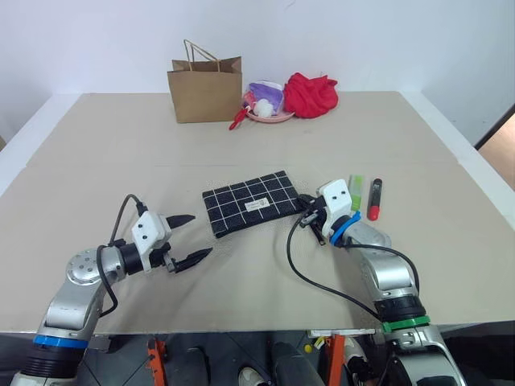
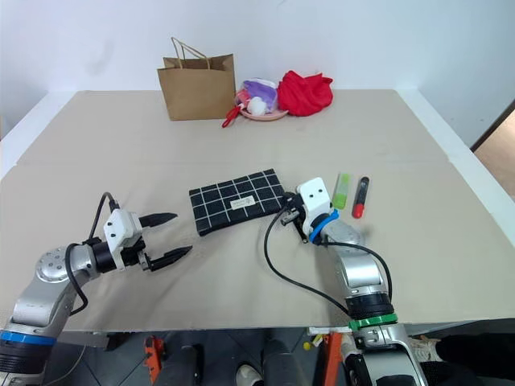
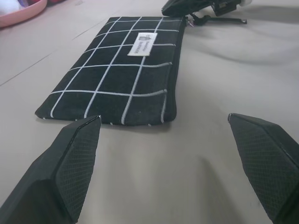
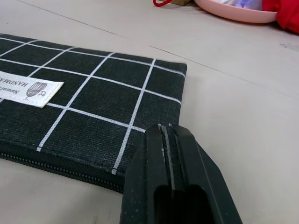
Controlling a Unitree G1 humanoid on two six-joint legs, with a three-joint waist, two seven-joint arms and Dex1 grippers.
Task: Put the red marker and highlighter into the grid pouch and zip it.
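The worktop is a wide beige board with plenty of bare surface. Its far edge at twelve o'clock carries a brown paper bag, a pink dish and a red cloth bundle, all well apart from the working area, so nothing there crowds the arms.

The grid pouch lies flat near the middle, slightly skewed, with its long zipper side toward six o'clock. It looks zipped shut, so by my judgement it has to be opened before anything goes in.

The left end effector hovers just off the pouch's corner at about eight o'clock with its two fingers spread wide and nothing between them, probably waiting to pin the fabric down.

The right end effector sits at the pouch's three o'clock end, fingers pressed fully together. They are right where the zipper pull should be, and the left wrist view shows a small black pull at their tips, though whether it is actually pinched I cannot tell.

The highlighter and the red marker lie side by side, untouched, just beyond the right wrist at two to three o'clock, near the right edge but safely on the board. Open surface at six o'clock leaves room to drag the zipper.
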